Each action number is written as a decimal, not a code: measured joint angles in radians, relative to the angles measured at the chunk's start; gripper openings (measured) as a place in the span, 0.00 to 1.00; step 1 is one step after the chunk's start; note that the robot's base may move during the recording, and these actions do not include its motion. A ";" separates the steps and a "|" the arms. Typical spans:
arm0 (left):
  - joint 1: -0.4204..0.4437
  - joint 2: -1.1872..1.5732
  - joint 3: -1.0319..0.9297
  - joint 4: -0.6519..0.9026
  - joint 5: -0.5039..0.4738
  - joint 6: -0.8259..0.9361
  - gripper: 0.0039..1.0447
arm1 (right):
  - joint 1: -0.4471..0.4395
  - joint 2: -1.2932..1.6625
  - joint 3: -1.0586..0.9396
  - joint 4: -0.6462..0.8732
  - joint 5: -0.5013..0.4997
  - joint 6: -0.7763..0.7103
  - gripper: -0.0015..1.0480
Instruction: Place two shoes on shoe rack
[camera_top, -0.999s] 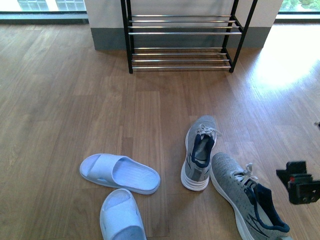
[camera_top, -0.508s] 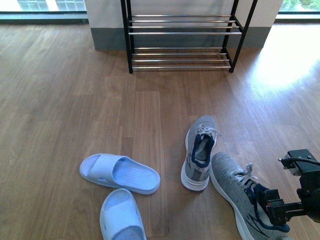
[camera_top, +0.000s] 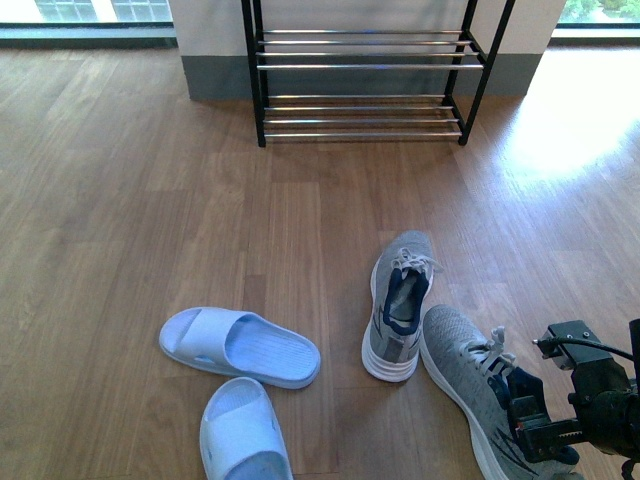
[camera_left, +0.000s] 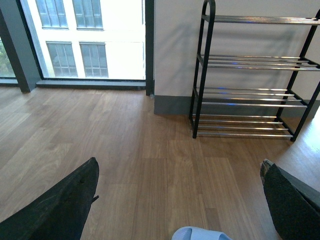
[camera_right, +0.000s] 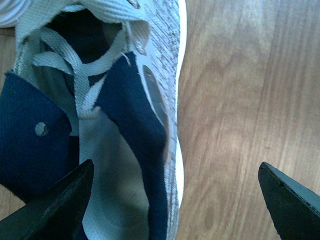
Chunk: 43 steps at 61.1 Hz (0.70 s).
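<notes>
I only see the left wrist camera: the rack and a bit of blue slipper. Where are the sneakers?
Observer: On the floor, right of the slippers: a far sneaker and a near sneaker.
Operator: Is the right gripper close to one?
Observer: Yes. The right gripper is open, over the near sneaker's navy collar.
Operator: Is there just one slipper?
Observer: Two. The second slipper lies nearest the robot.

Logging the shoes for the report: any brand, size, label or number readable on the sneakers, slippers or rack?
No text is readable in any view.
grey sneakers: dark side stripes only, no lettering.
pale blue slippers: plain.
shoe rack: no label visible.
</notes>
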 joint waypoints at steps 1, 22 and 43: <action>0.000 0.000 0.000 0.000 0.000 0.000 0.91 | 0.000 0.003 0.004 -0.001 -0.008 -0.001 0.91; 0.000 0.000 0.000 0.000 0.000 0.000 0.91 | 0.014 0.032 0.054 -0.001 -0.026 0.016 0.58; 0.000 0.000 0.000 0.000 0.000 0.000 0.91 | 0.029 0.020 0.037 0.034 -0.027 0.080 0.04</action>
